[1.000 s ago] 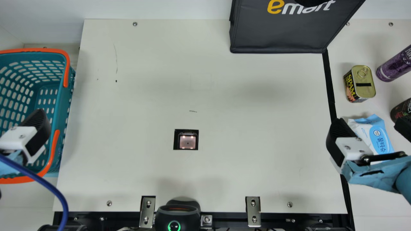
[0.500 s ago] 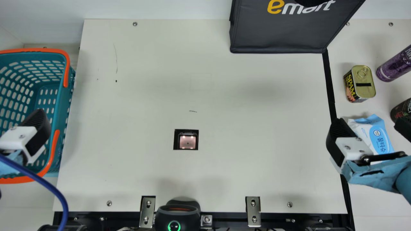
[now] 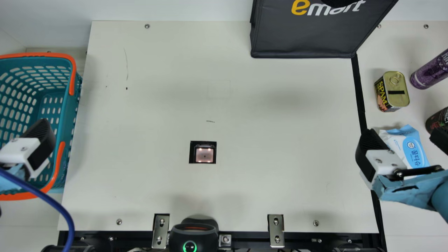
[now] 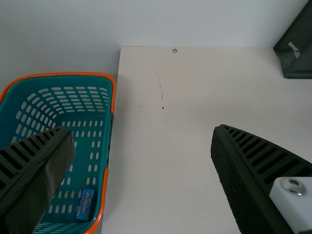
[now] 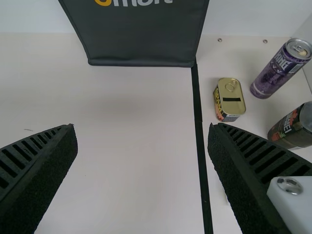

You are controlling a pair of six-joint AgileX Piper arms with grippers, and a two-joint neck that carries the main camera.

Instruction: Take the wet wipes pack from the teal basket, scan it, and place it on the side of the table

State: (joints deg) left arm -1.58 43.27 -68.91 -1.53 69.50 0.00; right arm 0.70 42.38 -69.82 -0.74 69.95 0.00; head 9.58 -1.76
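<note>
shop-like checkout, teal basket (image 3: 66, 105), dark bag (image 3: 304, 38), scanner (image 3: 204, 155) set into the table (image 3: 262, 133), 3 cans (image 3: 398, 92) at 1 side

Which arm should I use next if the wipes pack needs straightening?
Right, most likely. The open right gripper appears close to the wet wipes pack, on the right; the left gripper, also open, is by the teal basket on the left.

A pale wall (image 3: 175, 9) rises behind your cream table (image 3: 262, 140), where soft shadows fall on a top bearing a thin scratch (image 3: 126, 63) (look left), small screws (image 3: 147, 26) and, toward your right, a long black strip (image 3: 358, 91).
</note>
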